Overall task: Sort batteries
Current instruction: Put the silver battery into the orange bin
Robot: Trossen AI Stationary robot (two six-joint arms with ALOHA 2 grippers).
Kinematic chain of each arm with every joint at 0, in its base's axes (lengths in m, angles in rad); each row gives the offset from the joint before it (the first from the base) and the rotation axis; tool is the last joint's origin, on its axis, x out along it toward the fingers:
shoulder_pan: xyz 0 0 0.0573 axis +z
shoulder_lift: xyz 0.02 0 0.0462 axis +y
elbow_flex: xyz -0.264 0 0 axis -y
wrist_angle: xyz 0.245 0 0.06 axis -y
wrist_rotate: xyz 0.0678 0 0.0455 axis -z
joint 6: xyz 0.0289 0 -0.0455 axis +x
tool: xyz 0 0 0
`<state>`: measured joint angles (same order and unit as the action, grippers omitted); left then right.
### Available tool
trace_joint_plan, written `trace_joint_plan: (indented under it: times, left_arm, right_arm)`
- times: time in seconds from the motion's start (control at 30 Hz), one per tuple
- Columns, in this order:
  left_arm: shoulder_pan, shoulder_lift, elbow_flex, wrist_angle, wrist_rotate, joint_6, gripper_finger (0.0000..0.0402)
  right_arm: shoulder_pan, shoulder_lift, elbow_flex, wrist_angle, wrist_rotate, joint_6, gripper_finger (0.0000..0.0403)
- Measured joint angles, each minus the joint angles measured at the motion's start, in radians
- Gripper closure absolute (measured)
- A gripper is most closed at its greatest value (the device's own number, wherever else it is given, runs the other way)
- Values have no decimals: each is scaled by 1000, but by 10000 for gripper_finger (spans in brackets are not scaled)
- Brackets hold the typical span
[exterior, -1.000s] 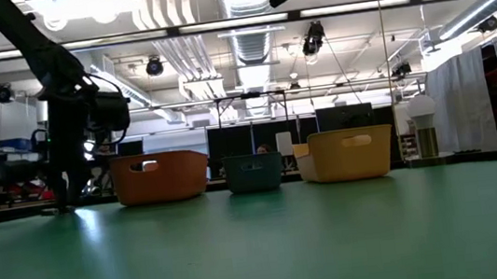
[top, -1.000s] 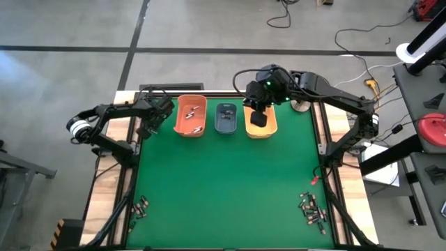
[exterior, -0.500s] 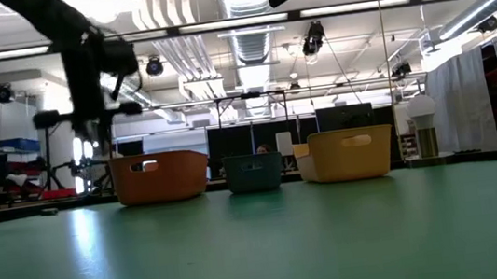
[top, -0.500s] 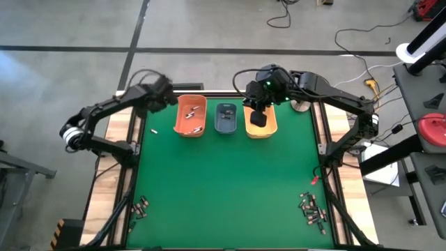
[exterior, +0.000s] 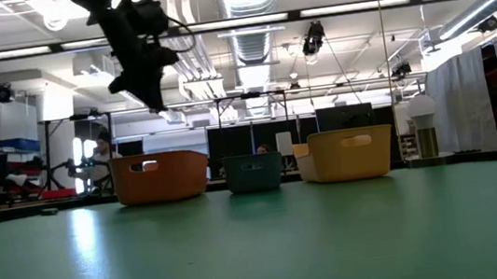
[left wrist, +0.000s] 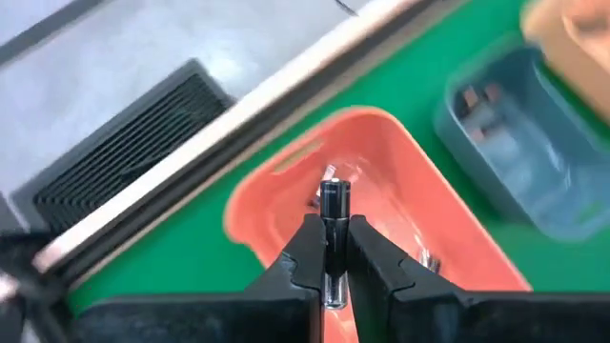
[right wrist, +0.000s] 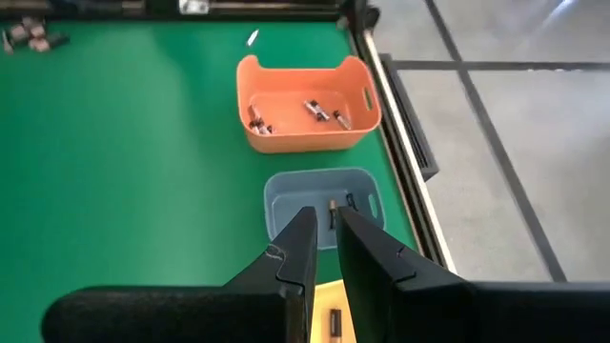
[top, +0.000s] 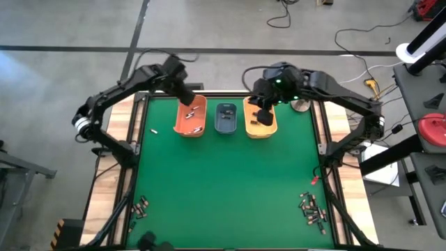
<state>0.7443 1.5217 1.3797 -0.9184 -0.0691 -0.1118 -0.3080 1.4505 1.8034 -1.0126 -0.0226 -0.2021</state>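
My left gripper (left wrist: 332,227) is shut on one dark battery (left wrist: 333,195) and hangs high over the far end of the orange bin (top: 189,129), which holds several batteries. My right gripper (right wrist: 325,221) hovers over the yellow-orange bin (top: 260,130), fingers a narrow gap apart with nothing between them. The blue-grey bin (top: 226,118) stands between the two bins. One loose battery (top: 152,130) lies on the green mat left of the orange bin. Battery piles lie at the near left (top: 139,207) and near right (top: 312,209). My left gripper pinches the battery between its two fingers, the battery lying along them. Its silvery-rimmed end (left wrist: 334,187) sticks out past the fingertips. The fingers come from above, slanting down. The battery is lifted clear, above the inside of the orange bin (left wrist: 391,195).
The three bins stand in a row along the table's far edge, with open green mat (top: 223,188) from there to the near edge. Black frame rails (top: 132,174) run along the left and right sides. Floor and cables lie beyond the table.
My left gripper has risen from the mat left of the orange bin and swung toward the table's right edge, ending high over that bin's far end with the battery. A loose battery has come into view where it stood. My right gripper has shifted slightly toward the right edge.
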Motion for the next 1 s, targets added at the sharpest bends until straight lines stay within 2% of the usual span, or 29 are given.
trace_joint_plan:
  times: [0.2, 0.3, 0.47, 0.67, 0.73, 1.0]
  left_arm:
    - [-84, 125, -8, -6, 40, 186, 397]
    - [-106, 196, -9, -6, 88, 202, 397]
    - [-112, 286, -5, -3, 88, 209, 397]
    - [-112, 323, -17, -38, 58, 262, 397]
    - [-114, 324, -25, -40, 26, 255, 397]
    - [-115, 327, -95, 27, 15, 142, 397]
  right_arm:
    - [0, -76, 0, -18, 24, 95, 364]
    - [0, -105, 0, -30, 24, 136, 364]
    - [0, -126, 0, -31, 24, 199, 364]
    - [0, -125, -1, -31, 24, 236, 364]
    - [2, -119, -1, -31, 24, 237, 364]
    - [2, -93, -5, -31, 24, 236, 364]
